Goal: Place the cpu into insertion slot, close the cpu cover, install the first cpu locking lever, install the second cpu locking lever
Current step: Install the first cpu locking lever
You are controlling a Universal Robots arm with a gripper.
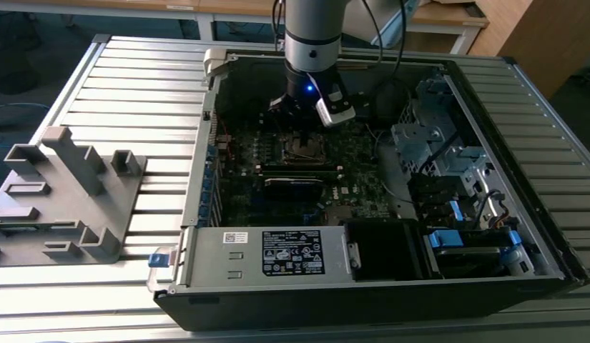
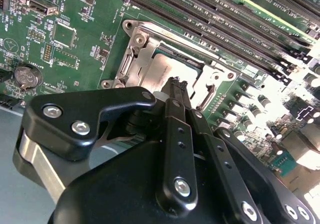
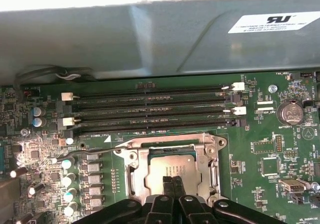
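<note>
Hard against the lens in the second wrist view: black linkage of the pincer point(image 2: 175, 83), fingers drawn tight together, nothing gripped between them. Tips poised right at the dull metal top of the cpu point(image 3: 159, 168); touching or a hair above, cannot tell.

In the first wrist view, cpu seated flat in its socket on the green motherboard point(image 3: 250, 134). Ringed by the silver cpu cover point(image 3: 136, 176), lying level, with the chip showing through the open window. From one corner of that frame, a thin metal lever point(image 3: 95, 153) reaching out over a row of capacitors. Just beside the socket, four long black memory slots point(image 3: 150, 109); further off, a round coin battery point(image 3: 289, 112).

In the exterior view, arm point(image 1: 314, 36) reaching down into an open computer case point(image 1: 371, 307) laid on a slatted metal surface point(image 1: 132, 78). Power supply point(image 1: 266, 254) at the case's near end. Grey plastic fixture point(image 1: 66, 193) on the surface at the exterior view's left, well apart from the case.
</note>
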